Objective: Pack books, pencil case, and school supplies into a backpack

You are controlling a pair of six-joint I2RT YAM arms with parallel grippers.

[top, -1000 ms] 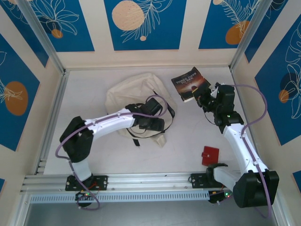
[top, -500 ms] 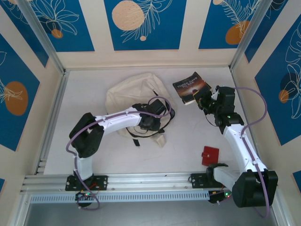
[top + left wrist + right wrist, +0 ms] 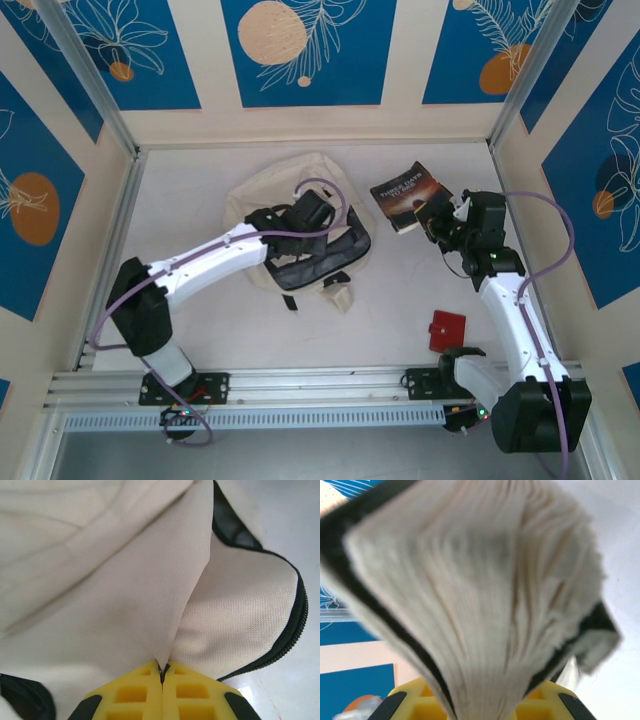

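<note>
Your left hand (image 3: 305, 213) is over the middle of the backpack (image 3: 268, 190), and it is closed on a pinch of the bag's cream fabric. From the left wrist camera you can see the two yellow pads (image 3: 135, 695) pressed flat together with a fold of the backpack (image 3: 115, 580) caught in the seam between them. The cloth rises from that pinch in a sharp crease. A dark zipper (image 3: 296, 625) runs along the curved edge of the flap at the right of that view. From above, the backpack lies on the pale tabletop (image 3: 185, 210) toward the back, left of centre. Its grey, dark-edged mouth (image 3: 320, 255) gapes on the near side of your hand.

Further right, a black-covered book (image 3: 405, 190) with pale title print and an orange glow in its picture sits just beside the backpack, apart from it. Your right hand (image 3: 440, 215) is closed on the book's near right corner. The right wrist camera shows the book (image 3: 470, 590) end-on: pale pages fan out between two black covers, and they narrow down into the closed yellow pads (image 3: 415, 707). I cannot tell whether the book is clear of the tabletop.

Near the right arm's base, a small red square thing (image 3: 447, 329) lies flat on the tabletop, well apart from both hands.
</note>
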